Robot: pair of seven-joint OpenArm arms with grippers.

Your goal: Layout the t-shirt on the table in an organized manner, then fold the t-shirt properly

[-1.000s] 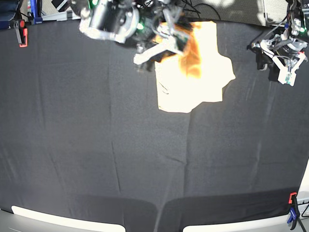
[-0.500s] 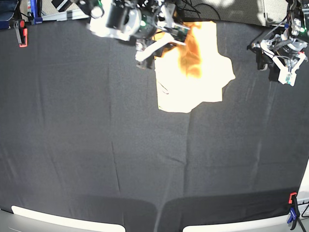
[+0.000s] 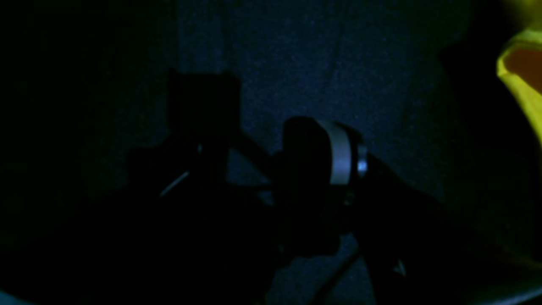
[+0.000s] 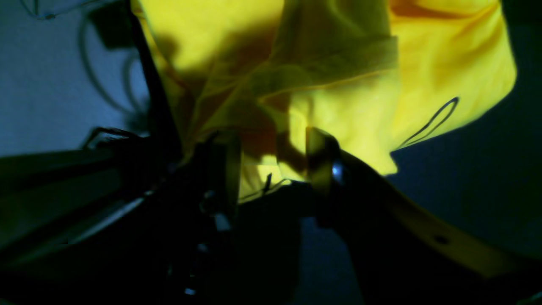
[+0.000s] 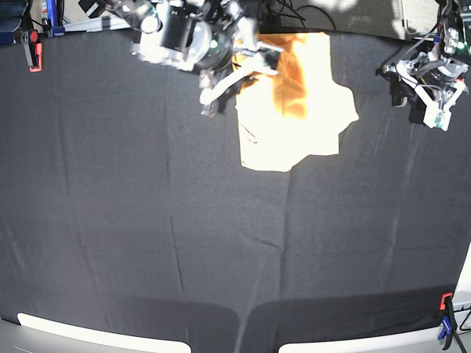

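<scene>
Yellow t-shirt (image 4: 338, 84) bears no legible print — both claws gape, neither grasping.

Right gripper (image 4: 271, 169) has fingers (image 4: 322, 163) parted (angled down); left gripper (image 5: 430, 95) hangs open.

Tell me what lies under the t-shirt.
The t-shirt lies bunched on the table, black cloth showing all around it. Whatever sits beneath its folds is covered. The right gripper hovers above its edge.
</scene>
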